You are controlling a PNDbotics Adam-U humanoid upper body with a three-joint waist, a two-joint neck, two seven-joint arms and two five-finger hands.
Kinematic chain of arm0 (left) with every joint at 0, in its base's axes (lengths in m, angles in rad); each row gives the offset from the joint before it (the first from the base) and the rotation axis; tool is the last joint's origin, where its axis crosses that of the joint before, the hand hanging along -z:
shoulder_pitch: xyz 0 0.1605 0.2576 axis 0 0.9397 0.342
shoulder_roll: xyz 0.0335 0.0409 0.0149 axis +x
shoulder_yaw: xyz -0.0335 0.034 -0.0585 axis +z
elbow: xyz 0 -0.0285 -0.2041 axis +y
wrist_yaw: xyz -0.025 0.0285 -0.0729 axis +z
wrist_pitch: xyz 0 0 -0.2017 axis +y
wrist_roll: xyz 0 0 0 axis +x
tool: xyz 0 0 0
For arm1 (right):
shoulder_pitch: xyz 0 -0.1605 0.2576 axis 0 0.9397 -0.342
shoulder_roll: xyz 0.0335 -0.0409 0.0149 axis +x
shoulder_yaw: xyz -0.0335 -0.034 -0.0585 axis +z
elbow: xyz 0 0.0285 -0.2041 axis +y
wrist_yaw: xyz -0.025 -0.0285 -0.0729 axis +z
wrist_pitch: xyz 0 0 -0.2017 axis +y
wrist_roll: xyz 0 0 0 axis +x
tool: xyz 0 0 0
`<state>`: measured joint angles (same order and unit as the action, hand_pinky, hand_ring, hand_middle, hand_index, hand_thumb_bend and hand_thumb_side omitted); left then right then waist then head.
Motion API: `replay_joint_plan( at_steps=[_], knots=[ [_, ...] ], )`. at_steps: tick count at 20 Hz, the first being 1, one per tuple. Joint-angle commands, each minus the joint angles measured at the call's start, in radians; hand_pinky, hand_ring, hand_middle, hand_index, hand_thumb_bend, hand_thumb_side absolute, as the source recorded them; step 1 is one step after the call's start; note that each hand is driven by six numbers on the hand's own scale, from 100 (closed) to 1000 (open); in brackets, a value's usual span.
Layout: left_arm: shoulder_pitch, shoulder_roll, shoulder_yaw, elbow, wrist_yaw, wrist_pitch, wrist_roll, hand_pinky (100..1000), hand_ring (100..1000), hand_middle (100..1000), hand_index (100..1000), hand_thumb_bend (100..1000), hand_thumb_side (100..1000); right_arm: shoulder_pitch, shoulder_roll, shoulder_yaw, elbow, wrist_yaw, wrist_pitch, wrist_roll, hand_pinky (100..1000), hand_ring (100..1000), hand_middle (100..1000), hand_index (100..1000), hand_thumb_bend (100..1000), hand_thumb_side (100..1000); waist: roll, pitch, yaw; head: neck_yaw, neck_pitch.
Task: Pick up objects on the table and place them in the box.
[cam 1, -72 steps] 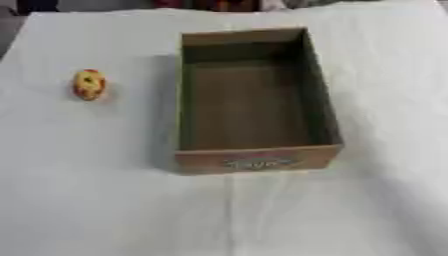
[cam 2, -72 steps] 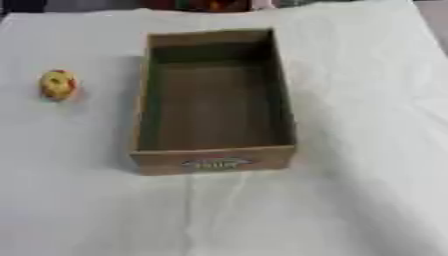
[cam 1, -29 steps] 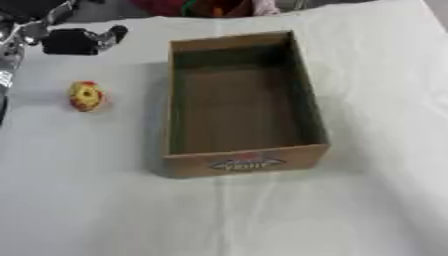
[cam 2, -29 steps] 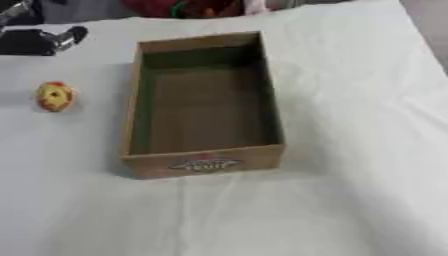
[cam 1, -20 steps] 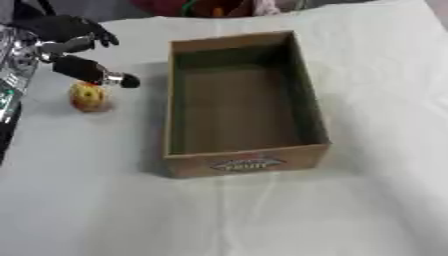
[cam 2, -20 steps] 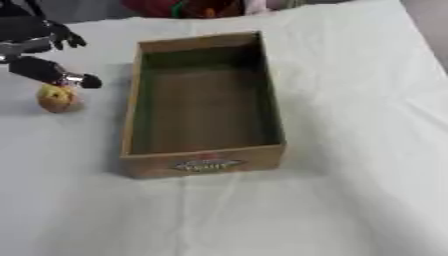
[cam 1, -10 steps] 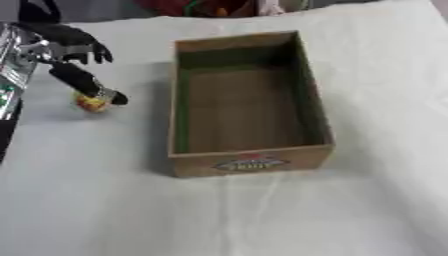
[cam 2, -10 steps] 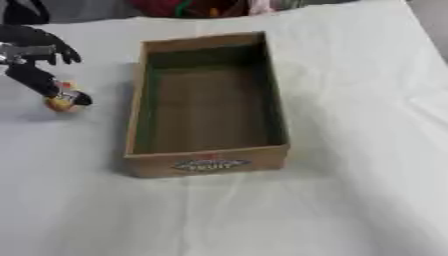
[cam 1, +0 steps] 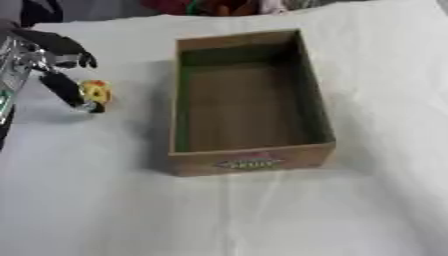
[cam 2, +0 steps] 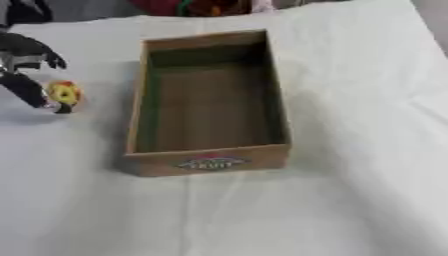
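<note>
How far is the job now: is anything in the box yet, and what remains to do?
Nothing looks done yet: the box is empty. In hand: the left hand is at the small yellow and red object, with a finger beside it; whether it grips it already I cannot tell. Left to do: lift the object and place it in the box. No other loose object shows on the table.

Left arm: I see it enter from the upper left edge, silver joints showing.
Left hand (cam 1: 54,60): black, lowered over the desk, thumb stretched downward, the other fingers bent above it.
Right hand: I cannot see it.
</note>
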<state>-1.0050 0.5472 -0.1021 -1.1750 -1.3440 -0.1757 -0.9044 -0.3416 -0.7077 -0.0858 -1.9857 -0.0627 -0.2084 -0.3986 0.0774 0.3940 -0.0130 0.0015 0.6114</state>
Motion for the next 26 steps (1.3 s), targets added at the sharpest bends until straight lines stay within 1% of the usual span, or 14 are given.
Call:
replay_joint_plan(
  at_steps=[1,3,6,9,13,15,16,18,22,24,26],
  knots=[
    [-0.016,0.032,0.01,-0.003,-0.027,0.001,-0.003,585,774,803,928,544,706,-0.006,-0.023,-0.008,-0.014,-0.005,-0.003,0.001,619,632,741,841,100,858,-0.004,-0.025,-0.001,0.006,-0.001],
    [-0.017,0.026,0.01,-0.011,-0.031,0.013,-0.003,572,763,785,926,543,711,-0.007,-0.021,-0.008,-0.014,-0.006,-0.002,0.002,619,632,741,841,100,859,-0.004,-0.024,-0.003,0.006,-0.002],
    [-0.015,0.021,0.011,-0.019,-0.045,0.034,-0.002,563,769,787,927,532,713,-0.007,-0.02,-0.008,-0.014,-0.007,-0.002,0.003,619,632,740,841,100,859,-0.004,-0.022,-0.007,0.009,-0.005],
    [-0.013,0.019,0.009,-0.008,-0.086,0.051,0.009,550,766,785,915,505,712,-0.007,-0.018,-0.009,-0.014,-0.008,-0.002,0.003,619,631,739,841,100,860,-0.004,-0.02,-0.011,0.011,-0.007],
    [-0.012,0.009,0.008,0.031,-0.169,0.055,0.027,539,764,787,907,490,685,-0.009,-0.016,-0.009,-0.014,-0.01,-0.003,0.006,619,632,738,841,100,860,-0.005,-0.016,-0.015,0.017,-0.01],
    [-0.012,0.005,0.009,0.05,-0.186,0.051,0.033,533,760,784,903,461,657,-0.01,-0.014,-0.009,-0.014,-0.012,-0.003,0.006,619,632,738,841,100,859,-0.005,-0.015,-0.016,0.02,-0.011],
    [-0.012,0.002,0.011,0.059,-0.188,0.05,0.037,530,756,781,902,430,639,-0.01,-0.014,-0.009,-0.014,-0.012,-0.004,0.007,619,632,738,840,100,861,-0.006,-0.014,-0.017,0.021,-0.012],
    [-0.011,-0.004,0.017,0.075,-0.183,0.052,0.047,518,744,769,890,368,585,-0.011,-0.013,-0.009,-0.014,-0.013,-0.004,0.007,620,632,738,840,100,862,-0.006,-0.012,-0.019,0.024,-0.013],
    [-0.006,-0.016,0.032,0.101,-0.119,0.068,0.091,487,710,741,853,330,551,-0.009,-0.009,-0.011,-0.014,-0.014,-0.003,0.005,620,633,738,840,100,863,-0.008,-0.01,-0.02,0.026,-0.012],
    [-0.004,-0.018,0.036,0.11,-0.084,0.085,0.131,463,686,721,825,303,534,-0.008,-0.008,-0.011,-0.014,-0.014,-0.003,0.004,620,633,738,841,100,863,-0.008,-0.009,-0.021,0.027,-0.012],
    [0.0,-0.018,0.036,0.116,-0.059,0.102,0.177,439,660,695,792,254,506,-0.007,-0.007,-0.012,-0.014,-0.013,-0.002,0.003,620,633,738,841,100,864,-0.008,-0.009,-0.021,0.026,-0.011]
  ],
)
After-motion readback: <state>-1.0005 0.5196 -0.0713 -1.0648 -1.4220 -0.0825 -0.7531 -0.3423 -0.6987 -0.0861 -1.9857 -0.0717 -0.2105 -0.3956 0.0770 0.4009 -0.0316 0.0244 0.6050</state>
